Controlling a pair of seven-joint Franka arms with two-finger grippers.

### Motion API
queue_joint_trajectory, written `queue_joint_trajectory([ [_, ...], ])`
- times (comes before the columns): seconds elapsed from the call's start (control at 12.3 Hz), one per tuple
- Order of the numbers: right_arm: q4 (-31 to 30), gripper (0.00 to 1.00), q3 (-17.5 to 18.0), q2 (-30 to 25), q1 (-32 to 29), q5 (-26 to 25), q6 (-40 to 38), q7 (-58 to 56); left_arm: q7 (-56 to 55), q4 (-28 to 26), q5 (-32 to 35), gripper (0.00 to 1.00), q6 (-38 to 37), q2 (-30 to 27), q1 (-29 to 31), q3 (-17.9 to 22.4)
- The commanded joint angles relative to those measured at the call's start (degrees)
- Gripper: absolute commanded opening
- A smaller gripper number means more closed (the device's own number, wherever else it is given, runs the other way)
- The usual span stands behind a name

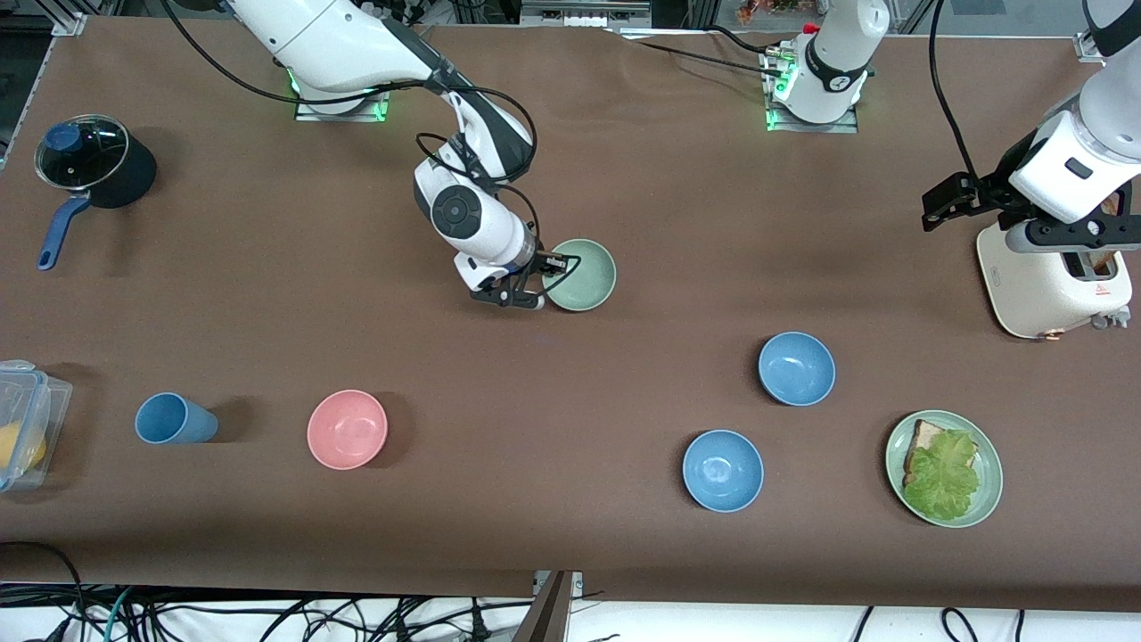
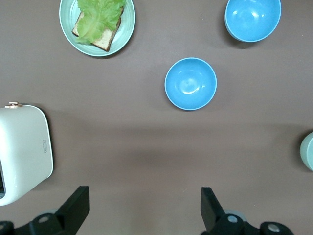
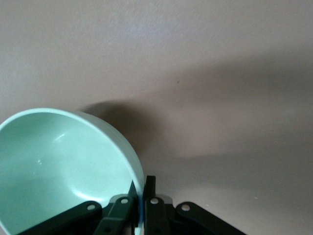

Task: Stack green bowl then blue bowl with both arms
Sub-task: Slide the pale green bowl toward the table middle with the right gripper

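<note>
My right end effector (image 1: 535, 283) is clenched on the rim of the green bowl (image 1: 581, 275), tilted mid-desk, farther from the front camera than the two blue bowls (image 1: 796, 367). My left end effector (image 2: 142, 210) waits released beside the toaster (image 1: 1052, 281).

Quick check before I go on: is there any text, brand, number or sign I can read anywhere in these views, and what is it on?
No readable words or numbers.
Toaster: a small red triangular warning sign on its top; any print is too small to read.
Toaster side: a small badge, too blurred to read.
Left arm base: a small mark, unreadable.
</note>
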Motion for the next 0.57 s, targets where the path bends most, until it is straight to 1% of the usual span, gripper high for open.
queue_joint_trajectory([
  [0.0, 1.30, 0.00, -0.38, 0.92, 1.04, -0.68, 1.26, 0.15, -0.04, 0.49, 1.00, 1.00, -1.02, -0.39, 0.35, -0.43],
  [0.08, 1.30, 0.00, -0.38, 0.92, 1.04, -0.68, 1.18, 0.15, -0.04, 0.49, 1.00, 1.00, -1.02, -0.39, 0.35, -0.43],
  [0.16, 1.30, 0.19, -0.46, 1.01, 0.96, -0.51, 1.18, 0.50, -0.04, 0.49, 1.00, 1.00, -1.02, -0.39, 0.35, -0.43],
  [0.24, 1.39, 0.41, -0.55, 0.92, 0.87, -0.42, 1.18, 0.67, -0.04, 0.49, 1.00, 1.00, -1.02, -0.39, 0.35, -0.43],
  [0.32, 1.91, 0.51, -0.55, 0.92, 0.87, -0.51, 1.00, 0.59, -0.04, 0.49, 1.00, 1.00, -1.02, -0.39, 0.35, -0.43],
  [0.4, 2.70, 0.65, -0.55, 0.92, 0.87, -0.51, 0.74, 0.50, -0.04, 0.49, 1.00, 1.00, -1.02, -0.39, 0.35, -0.43],
  [0.49, 3.06, 0.98, -0.55, 0.92, 0.87, -0.68, 0.74, -0.02, -0.04, 0.49, 1.00, 1.00, -1.02, -0.39, 0.35, -0.34],
])
